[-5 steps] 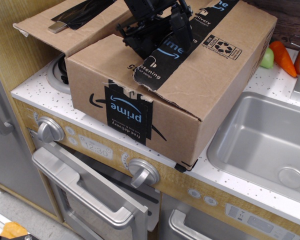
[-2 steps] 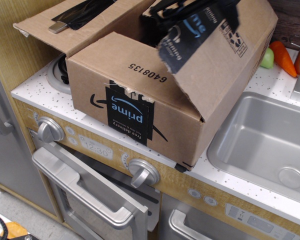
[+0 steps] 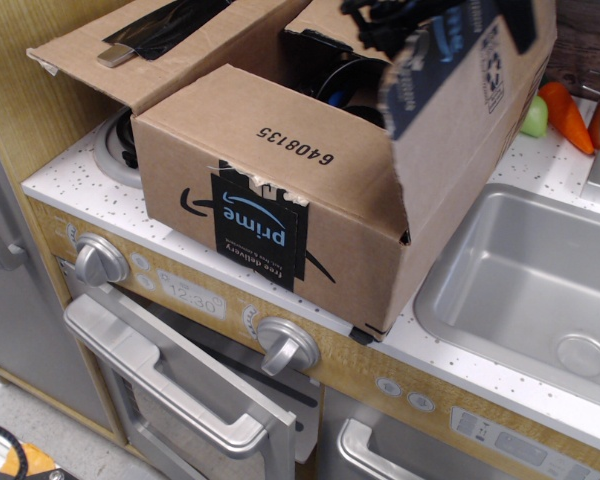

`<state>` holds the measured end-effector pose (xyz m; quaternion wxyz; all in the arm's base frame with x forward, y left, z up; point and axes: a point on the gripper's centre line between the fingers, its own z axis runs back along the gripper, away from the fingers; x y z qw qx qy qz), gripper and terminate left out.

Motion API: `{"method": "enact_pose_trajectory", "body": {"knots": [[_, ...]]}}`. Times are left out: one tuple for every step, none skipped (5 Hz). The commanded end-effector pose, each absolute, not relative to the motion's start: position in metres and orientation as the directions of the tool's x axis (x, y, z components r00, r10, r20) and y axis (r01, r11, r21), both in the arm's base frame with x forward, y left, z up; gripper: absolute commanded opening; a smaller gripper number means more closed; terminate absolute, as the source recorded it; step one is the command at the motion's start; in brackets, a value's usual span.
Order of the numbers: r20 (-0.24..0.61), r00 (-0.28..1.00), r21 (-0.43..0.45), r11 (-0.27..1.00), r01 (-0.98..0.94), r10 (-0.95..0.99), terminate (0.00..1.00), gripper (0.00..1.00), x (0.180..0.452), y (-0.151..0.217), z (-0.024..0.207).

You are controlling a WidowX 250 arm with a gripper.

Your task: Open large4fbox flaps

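Since one second ago, the broad right brown cardboard flap with black "prime" tape (image 3: pixel 450 60) has gone from lying flat on top of the box to standing raised and tilted, so that the inside of the box now shows. We see the big brown corrugated cardboard shipping box (image 3: pixel 280 210) standing on the white speckled bench (image 3: pixel 70 170) of a toy kitchen, just beside the grey metal sink (image 3: pixel 520 280) on its right. Its front wall carries a black "prime" tape strip, a black smile arrow and the number 6408135, printed upside down from this view. The left brown cardboard flap with a black tape strip (image 3: pixel 130 40) is folded outward over the left side of the box. The black robot claw (image 3: pixel 385 15) is at the top edge of the picture, touching the upper edge of the raised flap; it is cut off and dark, so we cannot tell if its fingers are spread or pressed together. Inside the box we see dark things, too dim to name. Behind the box on the right lie an orange toy carrot (image 3: pixel 565 115) and a green round toy (image 3: pixel 533 117). Below the bench are two silver round knobs (image 3: pixel 100 260) and a grey oven door handle (image 3: pixel 170 385).
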<state>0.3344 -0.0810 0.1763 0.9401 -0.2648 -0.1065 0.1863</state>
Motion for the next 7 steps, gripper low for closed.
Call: {"method": "enact_pose_trajectory", "body": {"knots": [[0.175,0.895,-0.561,0.788,-0.251,0.410,0.00,1.00,0.332,-0.124,0.215],[0.203,0.874,-0.596,0.764,-0.247,0.441,0.00,1.00,0.329,-0.159,0.203],[0.247,0.871,-0.601,0.772,-0.207,0.425,0.00,1.00,0.323,-0.181,0.171],[0.274,0.876,-0.583,0.793,-0.178,0.398,0.00,1.00,0.318,-0.180,0.148],[0.301,0.866,-0.577,0.800,-0.167,0.399,0.00,1.00,0.308,-0.167,0.122],[0.316,0.871,-0.549,0.821,-0.155,0.376,0.00,1.00,0.306,-0.162,0.112],[0.307,0.879,-0.534,0.830,-0.159,0.366,1.00,1.00,0.308,-0.161,0.116]]}}
